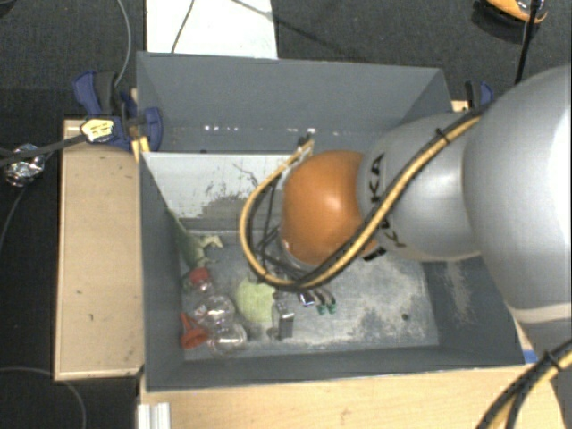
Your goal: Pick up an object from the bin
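Observation:
My gripper (284,320) reaches down below the arm's orange cover, near the bin's front wall and left of its middle. Just to its left, almost touching, lies a pale green rounded lump (254,302). On its right side sit small dark and green bits (323,306) on the bin floor. Further left is a clear plastic piece with red ends (209,315).
A green and white leaf-like thing (194,243) lies along the bin's left wall, above the clear piece. The arm and its cables cover the middle and right back of the bin. The floor to the right of the gripper is bare, scuffed metal.

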Action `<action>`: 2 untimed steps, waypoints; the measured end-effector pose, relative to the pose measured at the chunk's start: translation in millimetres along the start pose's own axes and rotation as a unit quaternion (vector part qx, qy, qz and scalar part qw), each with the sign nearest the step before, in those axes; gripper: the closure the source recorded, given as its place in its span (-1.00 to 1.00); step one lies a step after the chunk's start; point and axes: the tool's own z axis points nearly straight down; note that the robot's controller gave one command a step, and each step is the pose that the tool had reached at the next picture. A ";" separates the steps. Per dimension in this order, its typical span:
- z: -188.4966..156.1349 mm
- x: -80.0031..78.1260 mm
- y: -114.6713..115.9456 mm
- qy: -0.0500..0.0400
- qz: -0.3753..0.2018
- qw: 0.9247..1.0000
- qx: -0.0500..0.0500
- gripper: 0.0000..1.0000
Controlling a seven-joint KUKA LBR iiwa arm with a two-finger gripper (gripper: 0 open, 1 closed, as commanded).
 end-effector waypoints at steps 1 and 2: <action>24.7 9.2 8.4 -0.001 -0.085 0.996 -0.001 1.00; 24.7 9.2 8.4 -0.001 -0.084 0.996 -0.001 1.00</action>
